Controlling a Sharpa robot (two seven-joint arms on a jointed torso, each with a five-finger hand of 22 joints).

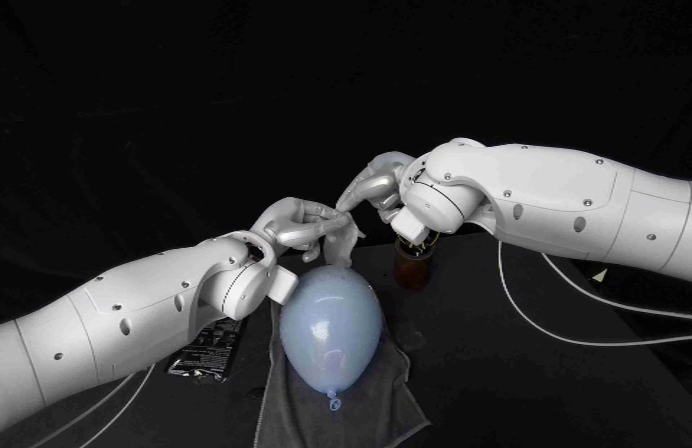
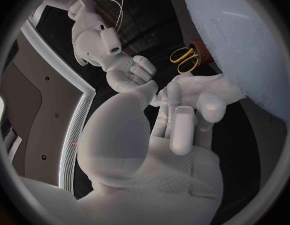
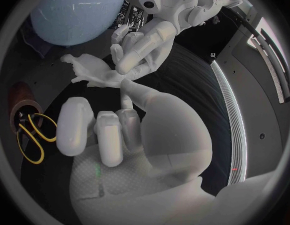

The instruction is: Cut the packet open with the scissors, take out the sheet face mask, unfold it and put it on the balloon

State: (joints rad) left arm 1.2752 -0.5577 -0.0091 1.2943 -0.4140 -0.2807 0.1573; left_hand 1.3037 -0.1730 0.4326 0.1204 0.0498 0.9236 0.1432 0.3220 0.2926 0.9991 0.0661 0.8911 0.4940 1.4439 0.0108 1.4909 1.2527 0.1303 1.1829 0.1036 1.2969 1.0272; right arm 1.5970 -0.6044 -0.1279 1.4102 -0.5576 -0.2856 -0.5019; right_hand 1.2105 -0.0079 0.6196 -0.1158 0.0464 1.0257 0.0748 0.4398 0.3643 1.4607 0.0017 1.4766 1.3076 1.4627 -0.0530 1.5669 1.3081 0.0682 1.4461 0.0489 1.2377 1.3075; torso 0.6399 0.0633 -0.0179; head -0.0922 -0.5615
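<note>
Right robot hand pinching mask (image 2: 207,87), balloon (image 1: 332,323) on cloth (image 1: 382,408), black table (image 1: 577,393)

The packet (image 1: 211,348) carries small pale print, but none of it can be read.

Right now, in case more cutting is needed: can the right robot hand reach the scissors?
Probably, once freed: the right robot hand seems busy holding the mask, though the scissors stand unblocked in the cup close by.

Head camera looks down; wrist cameras close, seemingly sharing balloon (image 1: 332,323)
</note>
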